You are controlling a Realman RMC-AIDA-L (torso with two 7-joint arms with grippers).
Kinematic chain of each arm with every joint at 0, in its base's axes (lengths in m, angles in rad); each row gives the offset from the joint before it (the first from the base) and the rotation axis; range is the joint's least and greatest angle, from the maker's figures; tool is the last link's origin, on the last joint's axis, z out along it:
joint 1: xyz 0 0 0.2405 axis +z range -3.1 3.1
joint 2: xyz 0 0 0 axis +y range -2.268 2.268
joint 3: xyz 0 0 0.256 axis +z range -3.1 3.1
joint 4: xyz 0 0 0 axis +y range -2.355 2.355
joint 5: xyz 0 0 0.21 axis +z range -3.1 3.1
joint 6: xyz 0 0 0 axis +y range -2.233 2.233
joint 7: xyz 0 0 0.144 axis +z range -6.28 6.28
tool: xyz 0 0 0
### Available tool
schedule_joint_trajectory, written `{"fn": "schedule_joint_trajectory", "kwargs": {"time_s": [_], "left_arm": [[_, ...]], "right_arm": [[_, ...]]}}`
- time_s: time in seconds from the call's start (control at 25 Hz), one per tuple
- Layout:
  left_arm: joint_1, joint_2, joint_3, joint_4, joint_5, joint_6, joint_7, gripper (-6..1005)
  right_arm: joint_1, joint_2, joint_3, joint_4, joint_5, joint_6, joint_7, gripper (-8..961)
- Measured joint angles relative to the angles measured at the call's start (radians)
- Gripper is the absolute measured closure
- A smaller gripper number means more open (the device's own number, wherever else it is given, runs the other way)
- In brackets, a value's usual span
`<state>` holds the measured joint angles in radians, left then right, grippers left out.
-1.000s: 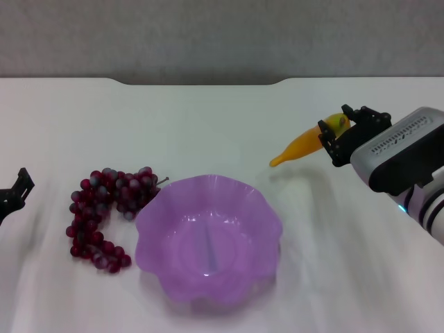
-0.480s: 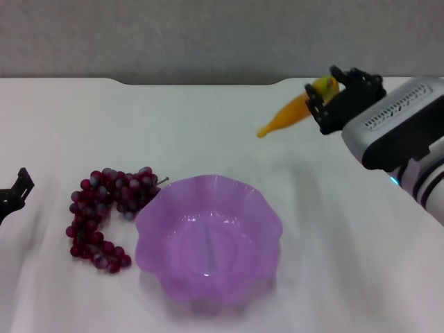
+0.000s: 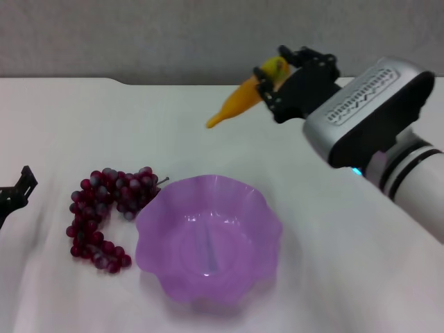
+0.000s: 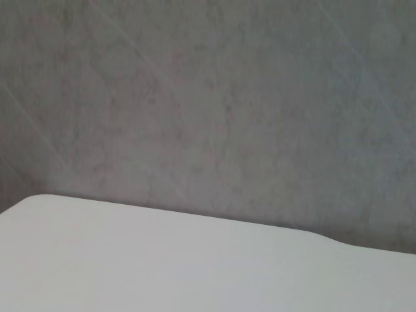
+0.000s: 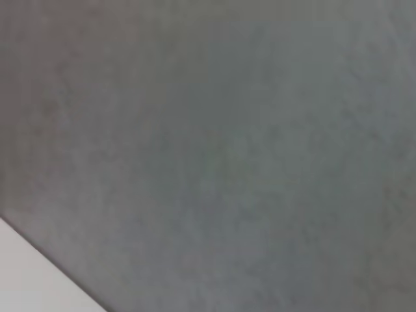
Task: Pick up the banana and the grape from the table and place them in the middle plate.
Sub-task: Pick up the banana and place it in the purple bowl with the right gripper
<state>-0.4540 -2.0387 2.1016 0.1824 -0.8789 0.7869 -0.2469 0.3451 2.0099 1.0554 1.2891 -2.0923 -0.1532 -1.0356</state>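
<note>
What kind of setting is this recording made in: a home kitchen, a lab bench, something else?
Probably a lab or test bench, not a home. A plain white table stands against a bare grey wall. It carries only the middle plate and the grape. The right gripper holds the banana in the air.

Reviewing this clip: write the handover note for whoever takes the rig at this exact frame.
Right gripper: shut on the banana, held in the air over the far part of the table, beyond the middle plate and not yet above it.
Left gripper: idle at the table's left edge; finger state unclear.
The grape bunch lies on the table just left of the plate, close against its rim.
Done: banana picked up.
Left: bring the banana over the plate and release it, then pick up the grape and place it in the plate, which holds nothing yet.
</note>
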Motion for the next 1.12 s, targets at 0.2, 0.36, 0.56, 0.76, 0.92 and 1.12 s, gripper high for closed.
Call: {"fn": "schedule_joint_trajectory", "kwargs": {"time_s": [0.2,0.36,0.56,0.76,0.92,1.12], "left_arm": [[-0.002,0.001,0.000,0.004,0.000,0.000,0.000,186],[-0.004,0.001,0.000,0.001,0.000,0.000,0.000,186],[-0.004,0.001,-0.003,0.000,0.000,0.000,0.000,186],[-0.005,0.002,-0.004,-0.001,0.000,0.000,0.001,186],[-0.005,0.002,-0.005,-0.001,0.000,-0.001,0.001,186],[-0.005,0.002,-0.007,-0.001,0.000,-0.001,0.002,186]], "right_arm": [[0.008,0.003,-0.075,0.033,0.003,-0.008,0.011,516],[0.016,0.002,-0.115,0.053,0.003,-0.009,0.056,516],[0.000,0.001,-0.128,0.102,0.003,0.043,0.105,516],[-0.009,0.000,-0.072,0.148,0.003,0.205,0.162,516],[-0.009,0.000,-0.021,0.173,0.003,0.332,0.199,515],[0.000,0.000,0.020,0.190,0.010,0.442,0.224,515]]}}
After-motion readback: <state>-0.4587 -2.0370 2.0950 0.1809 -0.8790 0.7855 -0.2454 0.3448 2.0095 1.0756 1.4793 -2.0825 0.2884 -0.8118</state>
